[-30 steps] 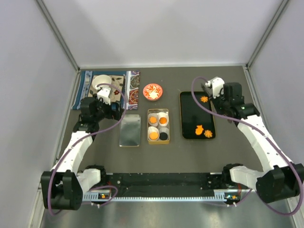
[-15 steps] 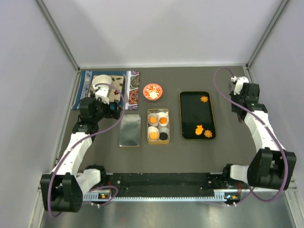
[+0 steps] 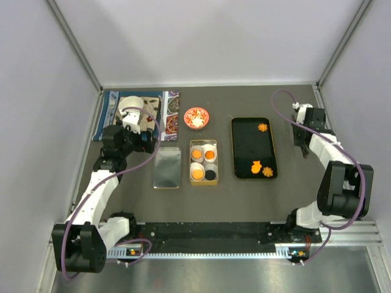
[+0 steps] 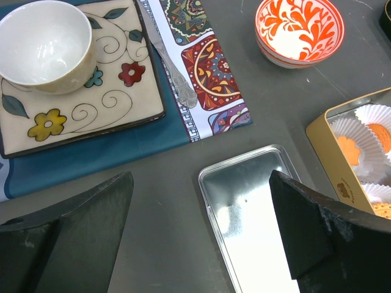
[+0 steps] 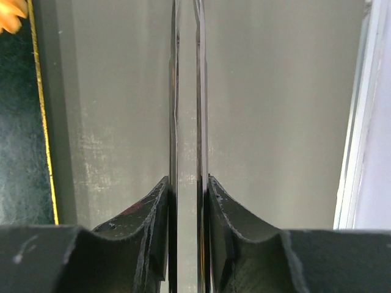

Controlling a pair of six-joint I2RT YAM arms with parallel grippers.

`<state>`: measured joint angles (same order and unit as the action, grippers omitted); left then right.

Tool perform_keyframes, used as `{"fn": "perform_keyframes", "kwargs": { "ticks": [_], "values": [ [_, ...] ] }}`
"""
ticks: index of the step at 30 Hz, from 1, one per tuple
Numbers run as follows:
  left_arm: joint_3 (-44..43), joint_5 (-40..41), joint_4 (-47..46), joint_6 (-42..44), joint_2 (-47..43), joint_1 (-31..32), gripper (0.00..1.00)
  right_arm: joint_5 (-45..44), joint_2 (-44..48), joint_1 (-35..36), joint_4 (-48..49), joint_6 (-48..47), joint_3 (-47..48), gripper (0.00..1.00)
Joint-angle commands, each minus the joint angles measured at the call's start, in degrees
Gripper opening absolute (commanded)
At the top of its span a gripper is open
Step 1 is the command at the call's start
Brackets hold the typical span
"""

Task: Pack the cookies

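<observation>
Three orange cookies lie on the black tray (image 3: 252, 146): a flower shape (image 3: 263, 127) at the far end and two (image 3: 256, 165) (image 3: 267, 172) at the near end. The gold tin (image 3: 203, 181) holds white paper cups with orange cookies (image 3: 210, 155) (image 3: 197, 174) and a black one (image 3: 211, 175). My right gripper (image 3: 302, 137) (image 5: 187, 180) is shut on thin metal tongs (image 5: 186, 91), right of the tray over bare table. One orange cookie (image 5: 9, 15) shows at the tray's edge. My left gripper (image 3: 148, 141) (image 4: 198, 183) is open and empty above the tin lid (image 4: 256, 213).
A red-and-white dish (image 3: 197, 117) stands behind the tin. A placemat with a flowered plate (image 4: 73, 104), a white bowl (image 4: 46, 43), a fork and a knife (image 4: 174, 70) lies at the far left. The right wall rail (image 5: 354, 110) is close to my right gripper.
My right arm has swung from over the tray's far end to the table's right side near the wall, with the tongs. The left arm has not moved.
</observation>
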<state>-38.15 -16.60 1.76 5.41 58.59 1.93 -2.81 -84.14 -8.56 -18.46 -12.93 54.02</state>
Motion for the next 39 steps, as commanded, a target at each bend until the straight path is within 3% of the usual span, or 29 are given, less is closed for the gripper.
{"fn": "perform_keyframes", "kwargs": {
  "ticks": [1, 12, 39],
  "values": [
    [-0.3, 0.1, -1.2, -0.7, -1.1, 0.0, 0.99, -1.3, -2.4, -0.8, 2.5, -1.0, 2.1, 0.3],
    [-0.3, -0.3, -1.2, -0.7, -1.0, 0.0, 0.99, -1.1, -5.9, -1.2, 1.7, -2.8, 1.3, 0.42],
    [-0.3, -0.5, -1.3, -0.5, -1.2, 0.0, 0.99, 2.5, -9.4, -1.9, -4.1, -5.8, 0.0, 0.52]
  ]
}}
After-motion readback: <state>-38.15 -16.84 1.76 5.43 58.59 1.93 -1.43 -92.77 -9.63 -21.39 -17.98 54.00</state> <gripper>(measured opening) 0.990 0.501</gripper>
